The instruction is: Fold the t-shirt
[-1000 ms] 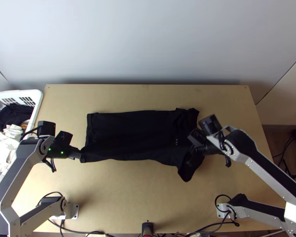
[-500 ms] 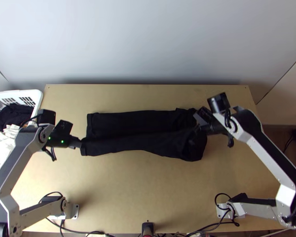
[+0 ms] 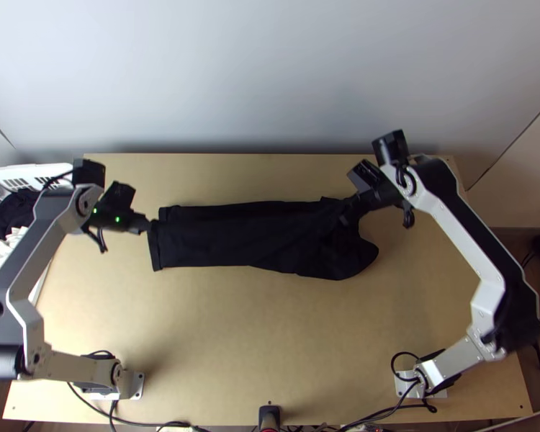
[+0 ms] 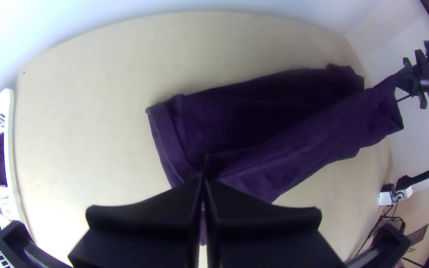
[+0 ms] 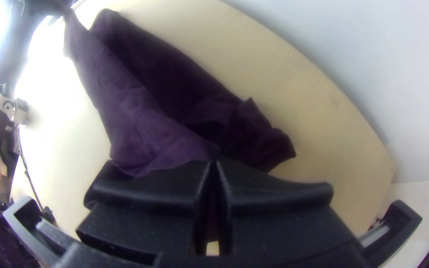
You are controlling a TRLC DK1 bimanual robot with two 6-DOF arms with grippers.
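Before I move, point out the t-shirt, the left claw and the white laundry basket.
T-shirt (image 3: 219, 237): top view, on the middle of its dark cloth.
Left claw (image 4: 203, 180): left wrist view, midway between its fingertips.
White laundry basket (image 4: 10, 149): left wrist view, on its rim.

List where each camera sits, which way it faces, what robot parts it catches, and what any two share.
Top view: high over the table's near edge, facing steeply down; catches left arm and right arm.
Left wrist view: on left arm's wrist, facing the t-shirt past its own fingers; right gripper farther off.
Right wrist view: on right arm's wrist, facing the t-shirt past its own fingers; left arm farther off.
Shared: top and left wrist both show the white basket.
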